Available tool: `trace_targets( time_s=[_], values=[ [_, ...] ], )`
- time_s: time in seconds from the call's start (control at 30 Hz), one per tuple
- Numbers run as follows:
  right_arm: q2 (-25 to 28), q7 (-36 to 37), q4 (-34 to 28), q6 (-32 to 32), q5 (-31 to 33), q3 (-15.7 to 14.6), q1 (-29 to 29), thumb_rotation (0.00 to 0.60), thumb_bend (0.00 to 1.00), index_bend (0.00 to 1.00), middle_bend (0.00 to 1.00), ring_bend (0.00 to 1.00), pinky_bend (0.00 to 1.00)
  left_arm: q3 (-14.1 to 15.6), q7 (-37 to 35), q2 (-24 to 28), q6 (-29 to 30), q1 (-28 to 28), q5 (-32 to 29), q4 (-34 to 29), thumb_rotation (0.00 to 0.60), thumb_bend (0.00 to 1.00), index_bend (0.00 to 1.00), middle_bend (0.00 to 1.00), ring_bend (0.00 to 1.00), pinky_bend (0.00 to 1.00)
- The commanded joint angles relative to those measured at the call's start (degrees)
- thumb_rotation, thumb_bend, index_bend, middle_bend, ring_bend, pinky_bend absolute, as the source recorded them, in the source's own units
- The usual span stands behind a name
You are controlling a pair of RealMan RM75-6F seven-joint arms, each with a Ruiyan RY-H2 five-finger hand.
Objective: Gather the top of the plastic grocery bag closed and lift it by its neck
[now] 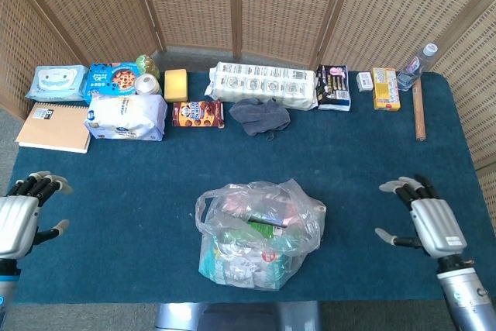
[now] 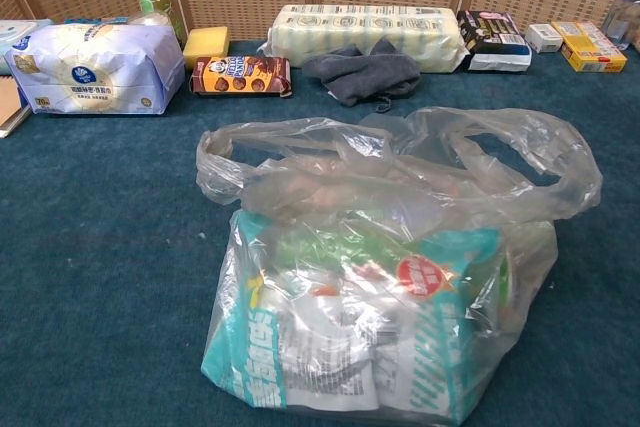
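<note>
A clear plastic grocery bag [image 1: 258, 233] full of packaged goods sits on the blue table near the front middle, its top loose and open. The chest view shows the bag [image 2: 390, 287] close up, its two handle loops flopped to either side. My left hand [image 1: 19, 221] hovers at the table's front left edge, fingers spread, holding nothing. My right hand [image 1: 428, 221] is at the front right, also spread and empty, well apart from the bag. Neither hand appears in the chest view.
Along the back stand a tissue pack [image 1: 125, 116], a cookie box [image 1: 198, 114], a grey cloth [image 1: 260, 115], a long white package [image 1: 266, 84], a yellow sponge [image 1: 176, 84], small boxes [image 1: 385, 87], a bottle [image 1: 415, 66] and a wooden stick [image 1: 419, 114]. A notebook [image 1: 54, 127] lies at the left.
</note>
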Motion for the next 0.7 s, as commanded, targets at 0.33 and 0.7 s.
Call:
trace_targets(
  time_s=[0.33,0.7],
  values=[
    [3.13,14.54,-3.67,-16.92,1.62,0.46,9.88,0.315,0.14,0.27,0.17,0.04,0.00,-0.56,0.09,0.04,-1.19,-1.20,-0.79,-0.41,0.600,0.01,0.40,0.34,0.23,0.26],
    [1.75,18.00,-2.88,-25.79,2.95,0.80,16.16,0.288,0.13,0.26,0.17,0.03,0.00,-0.63,-0.03,-0.12,-1.87,-1.72,-1.97,0.29,0.600,0.01,0.40,0.34,0.23,0.26]
  ],
)
